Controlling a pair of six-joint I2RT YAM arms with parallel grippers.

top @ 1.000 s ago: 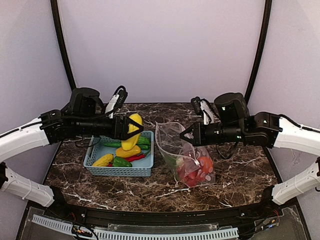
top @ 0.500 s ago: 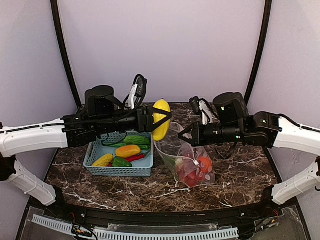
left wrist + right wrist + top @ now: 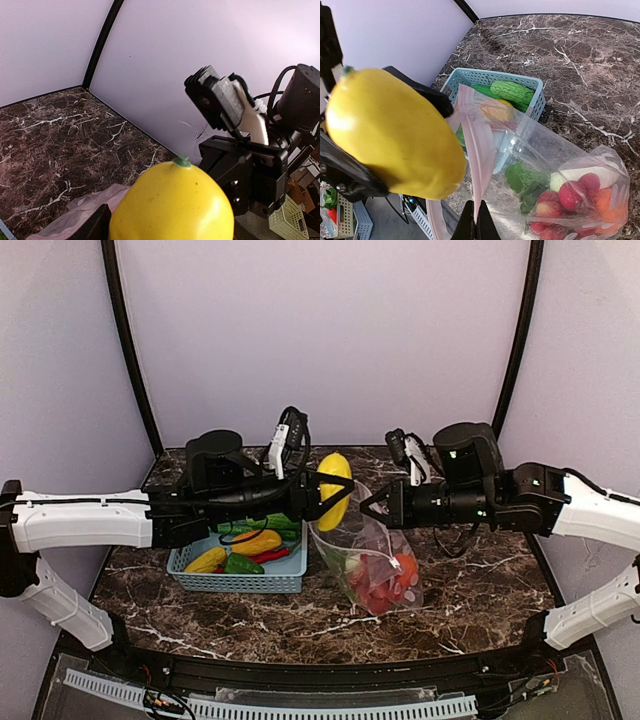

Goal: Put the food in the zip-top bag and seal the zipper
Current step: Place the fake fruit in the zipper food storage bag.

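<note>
1. The right gripper (image 3: 475,226) had its two fingers pressed tight together on the top edge of the zip-top bag (image 3: 555,150). It was a thin pinch with only plastic in it.
2. I think it held that edge up high so the mouth of the bag would hang open and food could drop in.
3. The zipper (image 3: 476,150), a pale pink strip, ran away from those fingers along the mouth edge. It was not pressed shut.
4. Past the right fingers the bag hung down to the table (image 3: 480,590). Red strawberries (image 3: 575,192) and leafy greens (image 3: 525,185) lay in its bottom end.
5. The left gripper (image 3: 335,498) had its fingers partway apart, clamped on the two sides of a fat yellow food (image 3: 333,472).
6. The yellow food hung in the air just beside the right fingers, right at the open mouth but not inside yet. I think it was held there to line it up for the drop.
7. Behind and below the left fingers sat the blue basket (image 3: 240,583) with more food in it — a green cucumber (image 3: 512,92) and some others. So the job looked only partly done, and the zipper would have to wait.
</note>
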